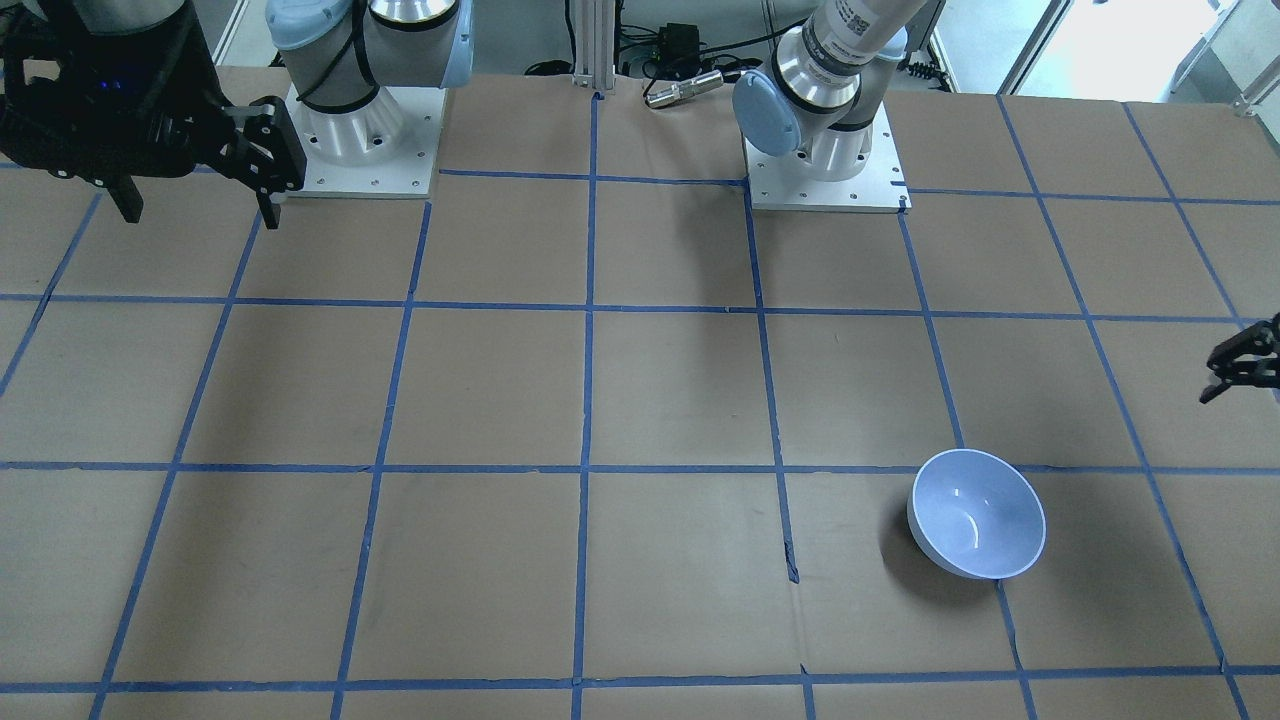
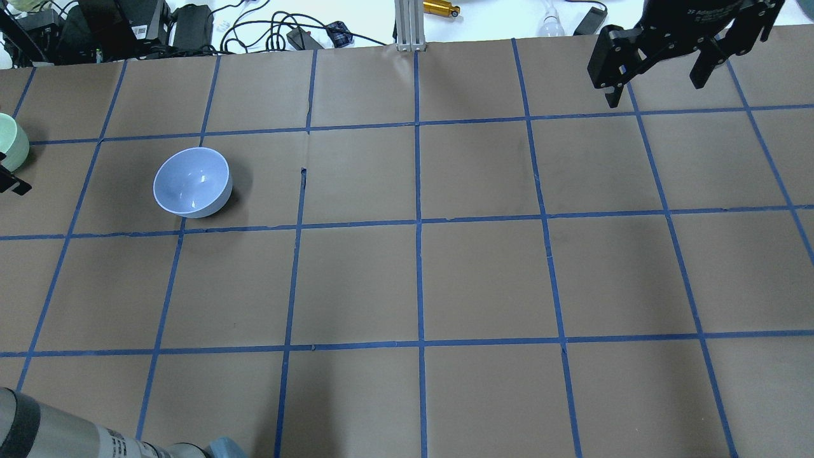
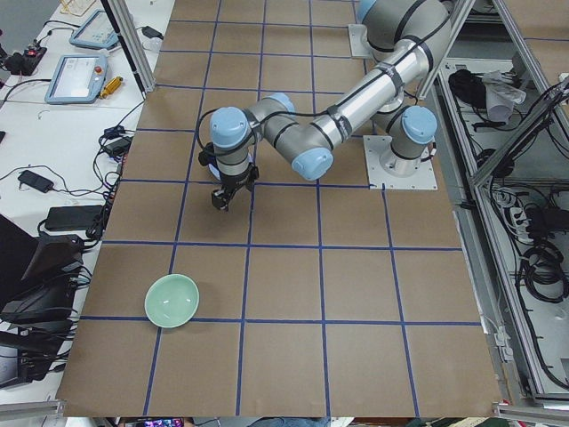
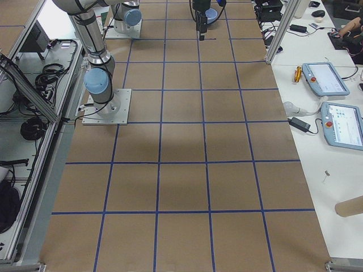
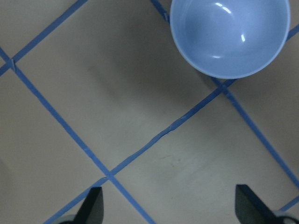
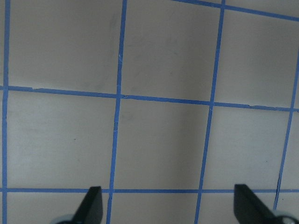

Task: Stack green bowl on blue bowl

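left gripper (image 5: 168,205) fingers spread, empty | right gripper (image 6: 167,205) spread, idle | green bowl (image 3: 172,301) upright near the table (image 3: 356,294) left end, apart from blue bowl (image 2: 192,182) | risk: glossy rim may slip from a shallow pinch

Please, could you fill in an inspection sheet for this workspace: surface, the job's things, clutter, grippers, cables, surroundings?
Surface: table covered in brown paper with a blue tape grid.
Job's things: blue bowl upright and empty; green bowl upright and empty, apart from it, not yet stacked.
Clutter: small metal cylinder past the paper's edge, between the arm bases.
Grippers: left gripper open and empty, above the paper near the blue bowl; right gripper open and empty, far from both bowls.
Cables: black cables beyond the table's far edge.
Surroundings: teach pendants on a side bench.
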`<state>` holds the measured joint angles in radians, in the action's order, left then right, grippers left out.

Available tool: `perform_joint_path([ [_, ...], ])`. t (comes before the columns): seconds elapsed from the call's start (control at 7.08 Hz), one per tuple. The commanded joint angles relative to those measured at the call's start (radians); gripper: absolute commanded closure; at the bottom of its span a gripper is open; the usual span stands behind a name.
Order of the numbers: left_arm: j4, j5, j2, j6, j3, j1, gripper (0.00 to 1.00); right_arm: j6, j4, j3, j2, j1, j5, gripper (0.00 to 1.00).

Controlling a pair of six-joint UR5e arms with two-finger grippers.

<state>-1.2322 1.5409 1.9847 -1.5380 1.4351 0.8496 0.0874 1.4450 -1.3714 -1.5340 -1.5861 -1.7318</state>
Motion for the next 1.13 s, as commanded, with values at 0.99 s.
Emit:
perform_joint_path([
  [0.99, 0.008, -0.054, 0.503, -0.700, -0.517, -0.146, 0.00, 0.000, 0.000, 0.000, 0.000, 0.000, 0.000, 0.00],
])
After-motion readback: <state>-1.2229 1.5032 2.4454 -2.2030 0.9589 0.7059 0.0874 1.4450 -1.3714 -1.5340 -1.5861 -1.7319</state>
